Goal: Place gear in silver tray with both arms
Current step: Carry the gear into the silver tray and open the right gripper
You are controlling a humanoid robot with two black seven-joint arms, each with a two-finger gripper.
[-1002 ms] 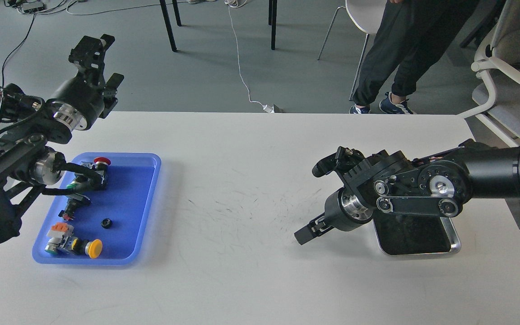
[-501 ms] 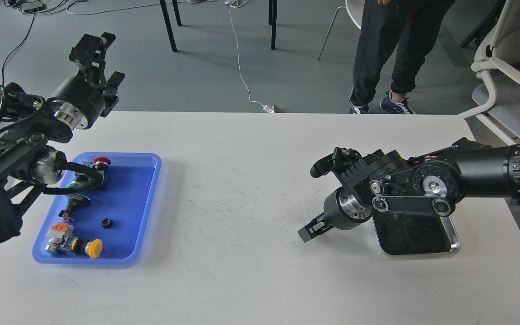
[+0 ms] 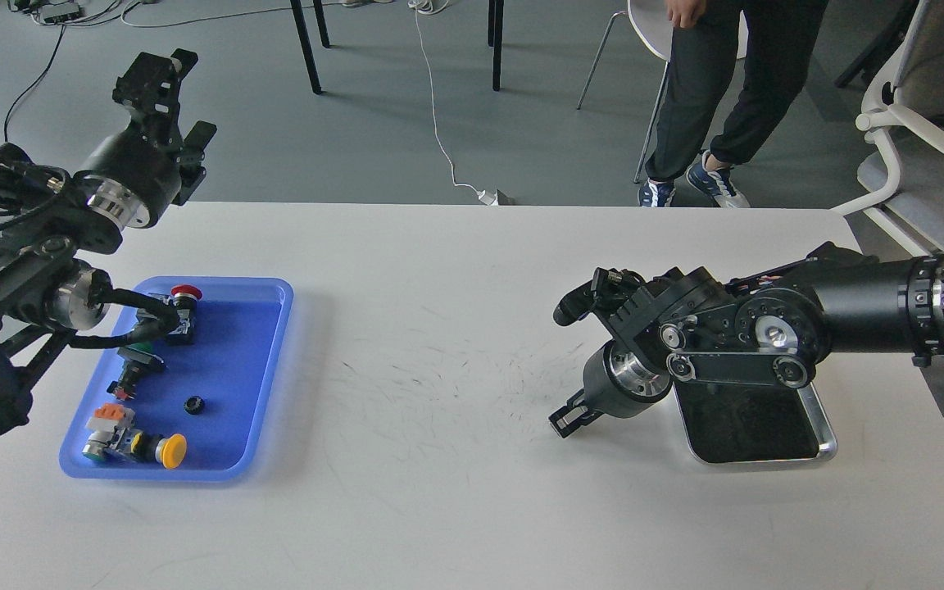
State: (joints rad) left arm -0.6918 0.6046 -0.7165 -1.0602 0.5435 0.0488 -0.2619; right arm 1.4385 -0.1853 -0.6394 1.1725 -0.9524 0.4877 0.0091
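The gear [image 3: 192,404] is a small black ring lying on the bottom of the blue plastic tray [image 3: 271,369] at the left. The silver tray [image 3: 826,438] lies at the right of the white table, its far part hidden under my right wrist. My left gripper [image 3: 170,102] is raised above the table's far left edge, well behind the blue tray, with its two fingers apart and nothing between them. My right gripper [image 3: 566,419] points down-left just above the table, left of the silver tray. It is seen small and dark, and its fingers cannot be told apart.
The blue tray also holds several push buttons, among them a red one [image 3: 185,292] and a yellow one [image 3: 170,450]. A person [image 3: 718,90] stands behind the table, with chairs [image 3: 923,139] at the back right. Cables from my left arm hang over the blue tray.
My left gripper has moved up. My right wrist has shifted a little left and its gripper has turned. The person behind has stepped.
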